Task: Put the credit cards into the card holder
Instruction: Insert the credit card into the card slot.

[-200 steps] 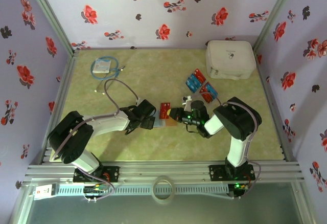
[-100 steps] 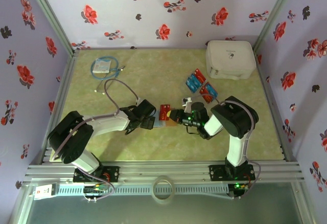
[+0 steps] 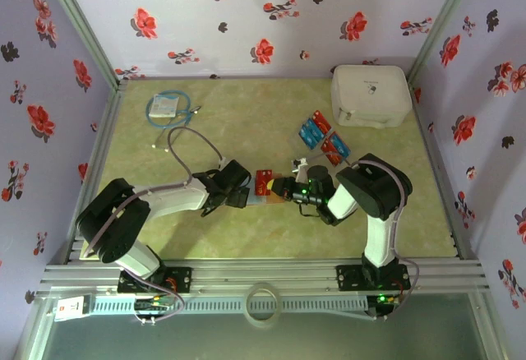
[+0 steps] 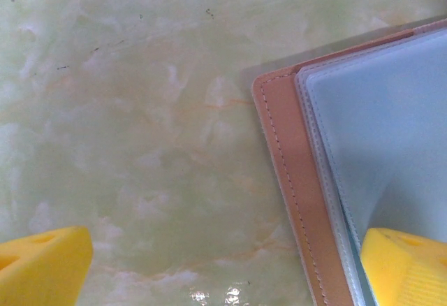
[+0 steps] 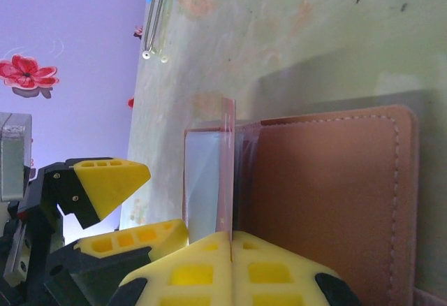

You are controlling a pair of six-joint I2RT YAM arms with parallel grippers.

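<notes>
At the far left of the counter (image 3: 246,122) lies a packet with a blue cable (image 3: 168,107), well apart from everything else. Nearer the middle, the left gripper (image 3: 241,199) is spread wide and holds nothing. In the left wrist view one yellow fingertip (image 4: 43,264) hangs over bare counter. The other sits at the near edge of the card holder (image 4: 290,173), over its pale grey inner pocket; whether it presses on the pocket cannot be told.

The card holder lies open on the counter between the two grippers, its tan stitched border around the grey leaves.

Just right of it, the right gripper (image 5: 231,250) has its yellow fingers pinched together on a single red card (image 5: 227,166). That card is held nearly flat, seen edge-on in the right wrist view, along the line where the grey pocket meets the tan cover. How far its leading end has gone into a pocket cannot be told.

Further right and towards the back, the remaining credit cards (image 3: 320,138), red and blue, lie in a loose overlapping cluster on the counter. Beyond them, in the far right corner, sits a white zip case (image 3: 371,94).
</notes>
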